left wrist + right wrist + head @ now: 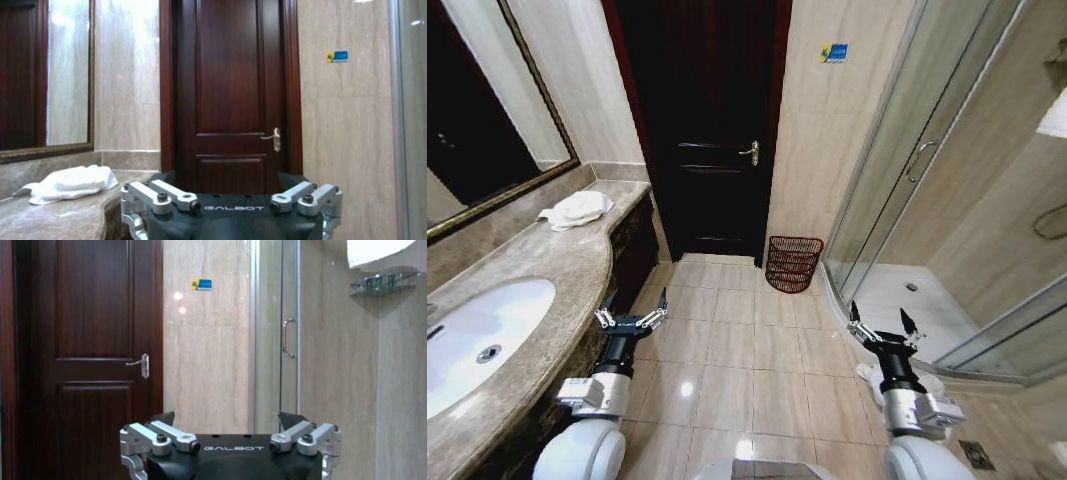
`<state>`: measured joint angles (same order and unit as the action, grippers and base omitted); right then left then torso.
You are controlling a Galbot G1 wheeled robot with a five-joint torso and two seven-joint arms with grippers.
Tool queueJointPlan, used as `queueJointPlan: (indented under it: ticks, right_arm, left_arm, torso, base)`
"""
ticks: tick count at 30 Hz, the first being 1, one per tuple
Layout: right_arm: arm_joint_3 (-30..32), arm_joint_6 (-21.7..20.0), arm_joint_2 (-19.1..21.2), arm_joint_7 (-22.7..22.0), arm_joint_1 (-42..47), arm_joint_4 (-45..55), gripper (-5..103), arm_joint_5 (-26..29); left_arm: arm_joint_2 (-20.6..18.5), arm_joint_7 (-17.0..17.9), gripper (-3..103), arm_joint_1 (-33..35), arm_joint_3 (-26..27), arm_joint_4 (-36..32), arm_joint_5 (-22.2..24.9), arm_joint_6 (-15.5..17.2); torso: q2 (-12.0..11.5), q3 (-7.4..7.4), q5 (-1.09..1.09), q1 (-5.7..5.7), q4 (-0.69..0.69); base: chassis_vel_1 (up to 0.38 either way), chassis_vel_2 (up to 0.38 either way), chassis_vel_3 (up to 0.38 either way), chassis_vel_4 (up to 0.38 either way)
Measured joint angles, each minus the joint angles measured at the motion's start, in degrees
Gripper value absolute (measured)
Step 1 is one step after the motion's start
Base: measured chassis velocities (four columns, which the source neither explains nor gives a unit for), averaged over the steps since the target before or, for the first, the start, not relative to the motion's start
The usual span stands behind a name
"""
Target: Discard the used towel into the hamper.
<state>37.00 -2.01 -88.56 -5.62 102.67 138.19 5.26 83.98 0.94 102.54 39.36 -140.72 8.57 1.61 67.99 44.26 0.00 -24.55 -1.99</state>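
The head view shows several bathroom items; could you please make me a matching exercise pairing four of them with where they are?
Things:
1. towel
2. hamper
3. sink
4. blue-and-yellow sticker

Places:
A. on the wall right of the door
B. on the far end of the countertop
C. on the floor between door and shower
D. set into the near countertop

Pairs: 1-B, 2-C, 3-D, 4-A

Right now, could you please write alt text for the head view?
A white towel lies on the marble counter, and the hamper stands on the floor beside the dark door. Both grippers, left and right, hover open.
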Motion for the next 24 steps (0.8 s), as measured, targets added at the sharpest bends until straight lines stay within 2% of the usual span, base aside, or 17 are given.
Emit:
queueJointPlan:
  ticks: [9,11,12,14,15,16,19,20,24]
  right_arm:
    - [0.2,0.1,0.0,0.2,-0.2,-0.5,100,0.0]
    - [1.5,1.2,-0.2,2.0,-1.5,-4.2,100,0.0]
    - [1.5,1.2,-0.2,2.0,-1.5,-4.2,100,0.0]
    - [2.5,2.1,-0.4,3.5,-2.6,-7.8,100,0.0]
    - [2.5,2.1,-0.4,3.5,-2.6,-7.8,100,0.0]
    - [3.9,2.7,-0.2,5.4,-3.7,-10.0,100,0.5]
    - [5.8,3.2,0.2,7.8,-4.1,-11.5,100,2.0]
    - [6.3,3.4,0.3,8.2,-4.0,-11.4,100,2.4]
    - [7.1,3.2,0.7,8.4,-3.6,-8.8,100,3.4]
  left_arm:
    - [-0.7,0.5,100,-0.5,0.9,2.0,1.1,-0.2]
    - [-2.4,1.9,100,-1.6,3.0,7.0,3.8,-0.6]
    - [-2.4,1.9,100,-1.6,3.0,7.0,3.8,-0.6]
    - [-4.6,3.7,100,-3.1,5.6,12.9,7.1,-1.2]
    - [-4.6,3.7,100,-3.1,5.6,12.9,7.1,-1.2]
    - [-5.2,4.1,100,-3.5,6.3,14.6,8.0,-1.3]
    - [-5.5,4.4,100,-3.7,6.7,15.3,8.5,-1.5]
    - [-5.5,4.4,100,-3.7,6.7,15.4,8.5,-1.5]
    - [-5.5,4.4,100,-3.7,6.7,15.4,8.5,-1.5]
  torso:
    - [0.0,0.0,0.01,0.0,0.0]
    - [0.0,0.0,-0.01,0.0,0.01]
    - [0.0,0.0,-0.01,0.0,0.01]
    - [0.0,0.01,0.01,-0.01,0.01]
    - [0.0,0.01,0.01,-0.01,0.01]
    - [0.0,0.0,-0.08,0.0,-0.01]
    - [0.0,0.0,0.04,-0.01,-0.02]
    - [0.0,0.0,-0.02,0.0,0.0]
    - [0.0,0.0,0.02,0.0,0.01]
  base:
    - [0.0,0.0,0.0,0.0]
    - [0.0,0.0,0.0,0.0]
    - [0.0,0.0,0.0,0.0]
    - [0.0,0.0,0.0,0.0]
    - [0.0,0.0,0.0,0.0]
    - [0.0,0.0,0.0,0.0]
    - [0.0,0.0,0.0,0.0]
    - [0.0,0.0,0.0,0.0]
    - [0.0,0.0,0.0,0.0]
